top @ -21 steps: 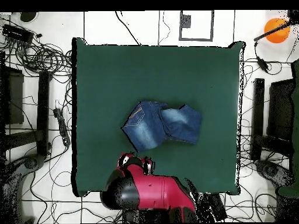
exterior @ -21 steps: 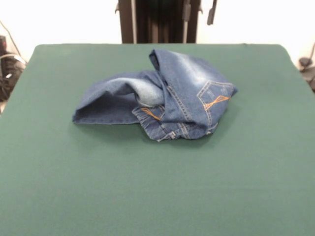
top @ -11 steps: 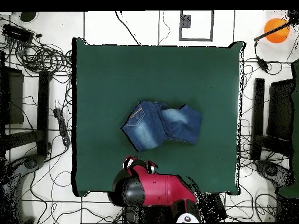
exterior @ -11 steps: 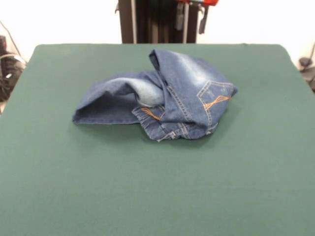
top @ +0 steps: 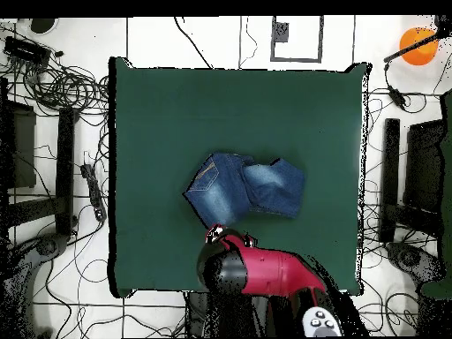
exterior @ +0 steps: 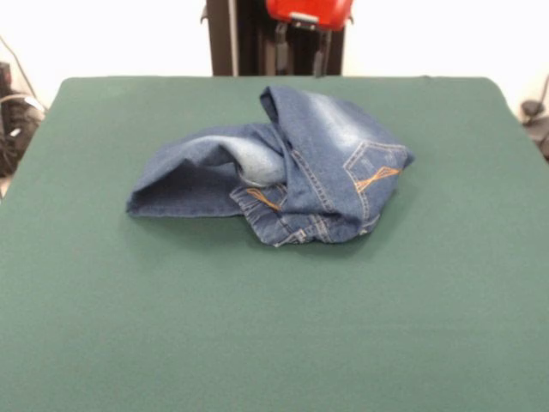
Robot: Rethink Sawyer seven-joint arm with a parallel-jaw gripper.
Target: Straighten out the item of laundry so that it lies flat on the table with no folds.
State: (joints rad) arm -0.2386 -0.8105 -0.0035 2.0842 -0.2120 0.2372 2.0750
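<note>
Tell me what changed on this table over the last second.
The red and black arm's pincer swung sideways along the table's robot-side edge and came further into view, ending beside the crumpled blue denim jeans without touching them. The jeans lie folded exactly as before on the dark green felt table.

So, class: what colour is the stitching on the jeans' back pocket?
Orange, on the jeans; the pocket stitching shows best in the front view.

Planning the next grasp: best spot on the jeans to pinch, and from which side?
Probably the hem edge of the folded leg, at the jeans' front-view left. It lies low and exposed on the table, so a top-down pinch could pull it outward. Gripper hangs behind the pile.
</note>
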